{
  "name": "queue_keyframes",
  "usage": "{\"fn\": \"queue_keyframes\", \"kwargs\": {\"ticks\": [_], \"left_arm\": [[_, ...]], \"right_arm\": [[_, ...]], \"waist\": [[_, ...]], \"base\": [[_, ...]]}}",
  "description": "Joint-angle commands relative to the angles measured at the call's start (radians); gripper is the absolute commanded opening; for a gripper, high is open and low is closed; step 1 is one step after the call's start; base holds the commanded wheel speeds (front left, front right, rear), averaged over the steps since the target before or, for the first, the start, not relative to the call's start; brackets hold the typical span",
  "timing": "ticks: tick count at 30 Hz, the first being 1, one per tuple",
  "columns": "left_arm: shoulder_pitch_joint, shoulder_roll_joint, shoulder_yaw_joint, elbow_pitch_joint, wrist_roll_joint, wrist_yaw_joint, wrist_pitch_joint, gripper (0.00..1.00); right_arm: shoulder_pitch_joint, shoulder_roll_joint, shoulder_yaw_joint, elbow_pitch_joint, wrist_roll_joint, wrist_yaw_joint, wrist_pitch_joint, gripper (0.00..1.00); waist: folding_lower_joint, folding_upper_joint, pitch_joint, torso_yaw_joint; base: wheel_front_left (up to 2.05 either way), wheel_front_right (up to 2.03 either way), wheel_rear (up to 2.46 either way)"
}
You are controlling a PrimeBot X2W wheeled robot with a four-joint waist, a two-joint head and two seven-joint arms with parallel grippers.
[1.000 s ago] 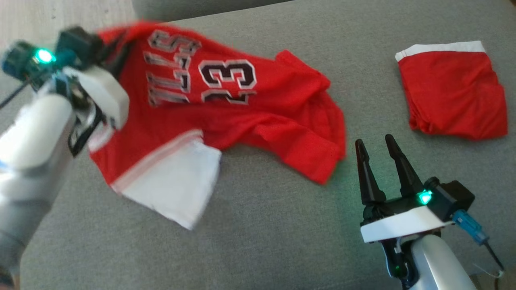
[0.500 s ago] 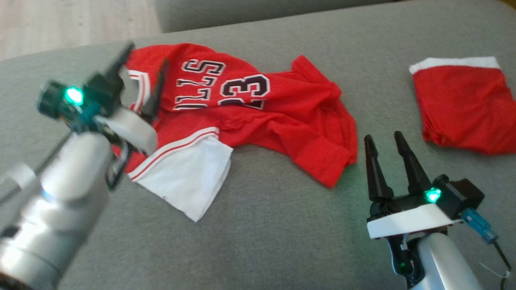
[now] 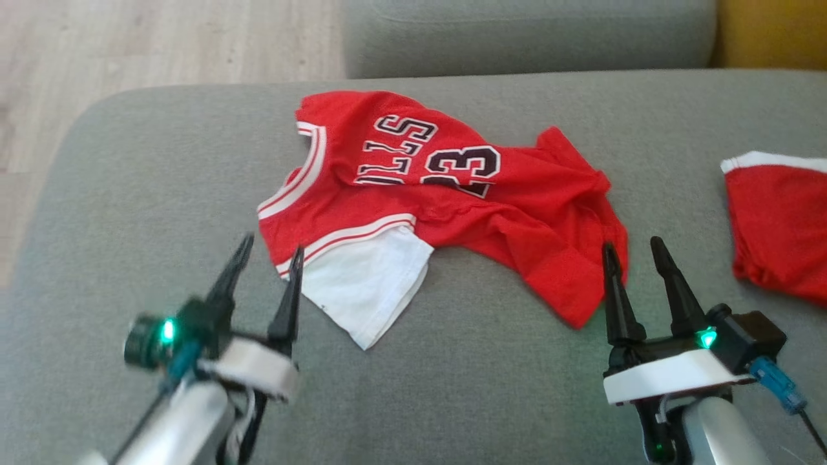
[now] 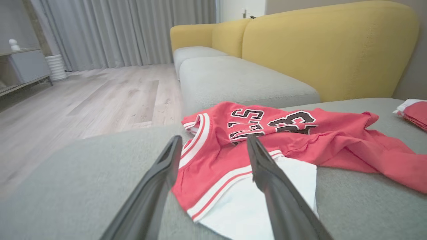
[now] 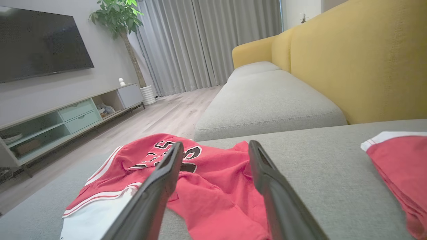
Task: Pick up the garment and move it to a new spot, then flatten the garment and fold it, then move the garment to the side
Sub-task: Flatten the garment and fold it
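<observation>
Right of jersey (image 3: 452, 194) | red cloth (image 3: 782, 232), apart | yellow backrest (image 4: 327, 50) behind

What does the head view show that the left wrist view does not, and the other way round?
Head view, not left wrist view: the right gripper, open, its fingers beside the crumpled right end of the jersey.
Left wrist view, not head view: grey curtains and a cabinet at the far wall.
Both: the jersey lying unfolded on the grey cushion, the open left gripper near its white panel, a second red garment to the right, and the wood floor.
</observation>
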Motion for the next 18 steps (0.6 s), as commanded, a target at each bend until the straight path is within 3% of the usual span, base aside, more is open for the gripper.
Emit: {"fn": "queue_keyframes", "kwargs": {"ticks": [1, 5, 8, 15, 18], "left_arm": [[-0.026, 0.018, 0.057, -0.037, 0.012, 0.012, -0.010, 1.00], [0.104, -0.009, 0.122, -0.105, 0.021, 0.057, -0.010, 1.00], [0.166, -0.027, 0.153, -0.136, 0.044, 0.059, -0.010, 1.00], [0.183, -0.060, 0.181, -0.114, 0.051, 0.014, -0.009, 1.00], [0.170, -0.076, 0.166, -0.061, 0.016, -0.017, 0.046, 1.00]], "right_arm": [[-0.005, -0.002, 0.023, -0.029, -0.006, 0.007, -0.011, 1.00], [0.008, -0.002, 0.031, -0.023, -0.007, 0.007, -0.011, 1.00], [0.012, -0.002, 0.030, -0.024, -0.007, 0.007, -0.011, 1.00], [0.000, -0.002, 0.035, -0.027, -0.010, 0.007, -0.011, 1.00], [-0.005, -0.002, 0.039, -0.030, -0.006, 0.007, -0.011, 1.00]], "waist": [[0.0001, 0.0000, -0.011, 0.012], [0.0001, 0.0000, -0.023, 0.019], [0.0001, 0.0000, -0.025, 0.023], [0.0001, 0.0000, -0.015, 0.009], [0.0001, 0.0000, -0.001, -0.004]], "base": [[0.00, 0.00, 0.00], [0.00, 0.00, 0.00], [0.00, 0.00, 0.00], [0.00, 0.00, 0.00], [0.00, 0.00, 0.00]]}}
